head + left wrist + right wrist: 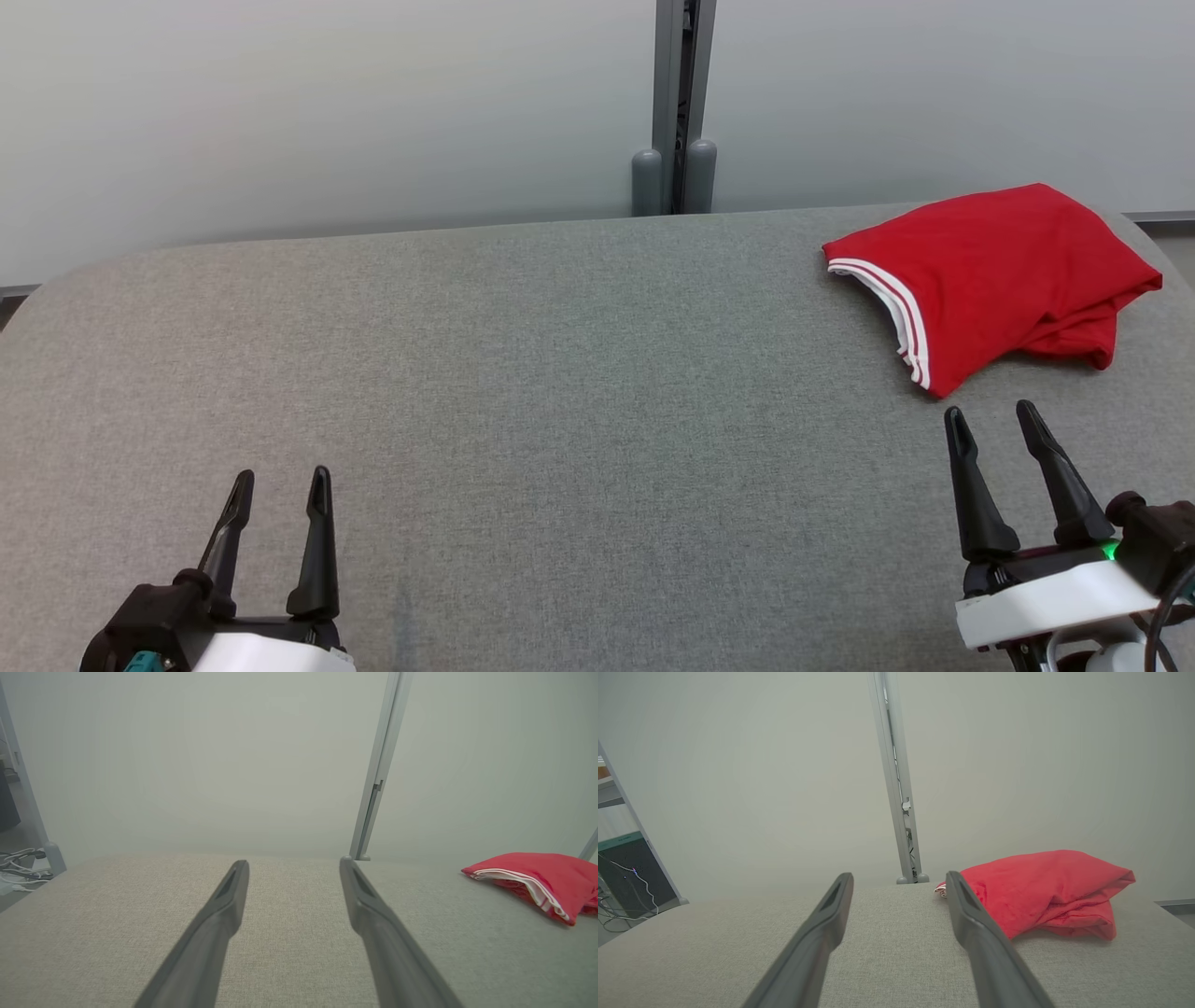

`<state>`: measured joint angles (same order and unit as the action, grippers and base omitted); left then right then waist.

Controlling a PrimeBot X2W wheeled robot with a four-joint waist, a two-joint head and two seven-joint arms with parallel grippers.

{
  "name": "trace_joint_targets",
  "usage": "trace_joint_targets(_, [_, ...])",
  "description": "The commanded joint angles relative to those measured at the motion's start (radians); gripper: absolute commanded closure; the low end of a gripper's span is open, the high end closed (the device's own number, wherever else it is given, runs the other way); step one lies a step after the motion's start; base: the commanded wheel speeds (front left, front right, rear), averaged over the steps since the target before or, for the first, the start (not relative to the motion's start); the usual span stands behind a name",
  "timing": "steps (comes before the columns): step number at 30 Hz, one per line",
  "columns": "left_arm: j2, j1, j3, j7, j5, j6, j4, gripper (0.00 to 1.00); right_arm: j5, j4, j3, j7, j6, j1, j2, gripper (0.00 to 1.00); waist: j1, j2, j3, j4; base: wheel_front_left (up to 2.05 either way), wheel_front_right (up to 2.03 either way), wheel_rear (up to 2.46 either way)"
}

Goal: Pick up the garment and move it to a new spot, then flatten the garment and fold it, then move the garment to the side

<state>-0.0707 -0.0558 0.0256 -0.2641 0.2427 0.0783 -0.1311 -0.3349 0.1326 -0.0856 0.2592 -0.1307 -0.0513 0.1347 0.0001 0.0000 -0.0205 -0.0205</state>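
- Head view: folded red white-trimmed cloth garment [999, 275] lies on the grey fabric table [560, 392] just beyond the right gripper [988, 409], fingers apart; left gripper [282, 472], fingers apart, well away.
- Left wrist view: garment's right end cut off.
- Right wrist view: a finger hides its left edge.

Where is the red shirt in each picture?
Head view: red shirt at upper right.
Left wrist view: red shirt at the right edge.
Right wrist view: red shirt right of centre.
Shared landmark: grey post, left of the shirt in every view.
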Motion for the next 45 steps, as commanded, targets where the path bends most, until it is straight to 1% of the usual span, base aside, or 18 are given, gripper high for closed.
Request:
trace_joint_targets(1, [0.002,0.011,0.006,-0.001,-0.007,0.006,-0.002,0.00,0.004,-0.005,0.004,0.005,0.000,0.004,0.002,0.00,-0.0001,0.0000,-0.001,0.002,0.00,0.00,0.00])
trace_joint_targets(19, [0.014,0.022,0.016,-0.001,-0.012,0.028,-0.044,0.00,0.003,-0.002,0.002,0.005,0.000,-0.004,-0.003,0.00,-0.0001,0.0000,0.003,0.011,0.00,0.00,0.00])
trace_joint_targets(20, [0.017,0.007,0.014,0.000,-0.011,0.026,-0.047,1.00,0.003,0.000,0.003,0.000,0.000,-0.001,-0.006,1.00,-0.0001,0.0000,0.003,0.011,0.00,0.00,0.00])
trace_joint_targets(26, [0.031,-0.023,0.015,0.014,0.006,0.027,-0.102,1.00,-0.014,0.045,0.000,-0.007,0.000,0.030,-0.022,1.00,0.0000,0.0000,0.003,0.011,0.00,0.00,0.00])
trace_joint_targets(39, [0.028,0.004,0.053,0.091,0.243,0.031,-0.097,1.00,-0.239,0.063,0.009,-0.056,0.000,0.004,-0.030,1.00,0.0000,0.0000,0.004,0.012,0.00,0.00,0.00])
trace_joint_targets(44, [0.027,0.013,0.064,0.116,0.326,0.033,-0.094,1.00,-0.317,0.069,0.012,-0.074,0.000,-0.004,-0.034,1.00,0.0000,0.0000,0.005,0.012,0.00,0.00,0.00])
trace_joint_targets(45, [0.027,0.013,0.064,0.116,0.326,0.033,-0.094,1.00,-0.317,0.069,0.012,-0.074,0.000,-0.004,-0.034,1.00,0.0000,0.0000,0.005,0.012,0.00,0.00,0.00])
